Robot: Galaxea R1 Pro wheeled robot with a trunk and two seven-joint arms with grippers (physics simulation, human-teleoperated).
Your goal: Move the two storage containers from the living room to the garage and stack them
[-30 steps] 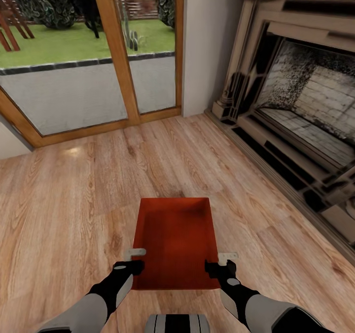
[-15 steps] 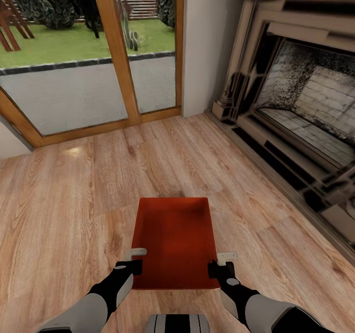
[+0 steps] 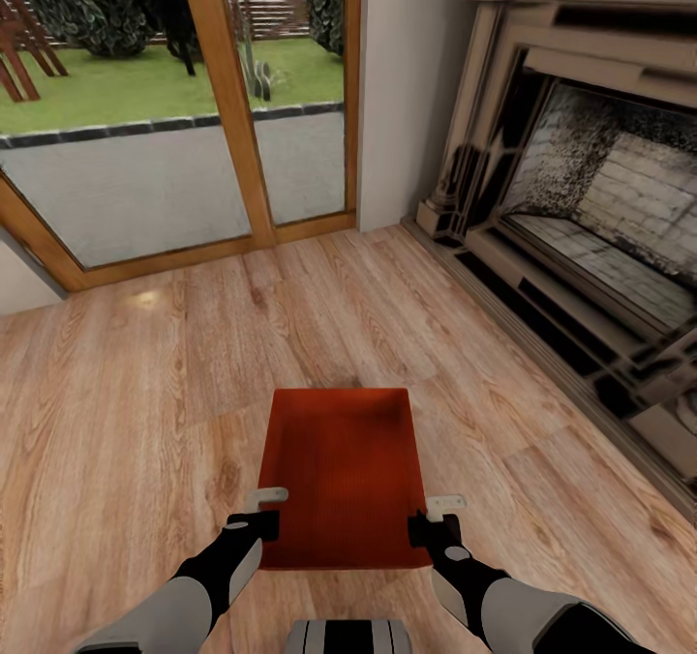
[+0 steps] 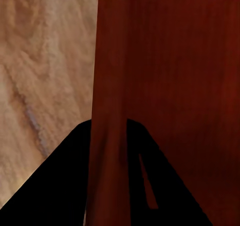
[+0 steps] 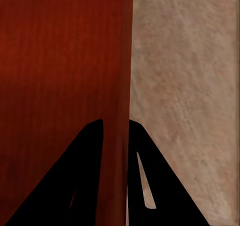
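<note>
Head view is showing one orange-red storage container (image 3: 344, 470) sitting between the two arms, low over the light wood plank floor (image 3: 145, 383) of the living room, with a stone fireplace (image 3: 581, 219) off to the container's right and a wood-framed glass door (image 3: 194, 122) beyond its far end. Whether the container is resting on the planks or lifted just clear of them cannot be told. Its long axis is running straight away from the robot toward the glass door, so the two long walls are facing the arms, one each.

The left gripper (image 3: 259, 523) is biting the container's left wall near the end closest to the robot, and the right gripper (image 3: 428, 528) is doing the same on the right wall, directly across. Each arm is equally near its own wall. In the left wrist view the jaws are clenching the thin wall of the container (image 4: 107, 110), one finger (image 4: 55, 186) on the outer face and one on the inner; the right wrist view is showing the same pinch on the opposite wall (image 5: 117, 85), with a finger (image 5: 65, 181) inside.

Both forearms are reaching forward and slightly inward, wrists level, grippers pointing along the container's length. Any carry toward the garage is likely depending on both pinches holding evenly, since the load is hanging ahead of the grip points.
</note>
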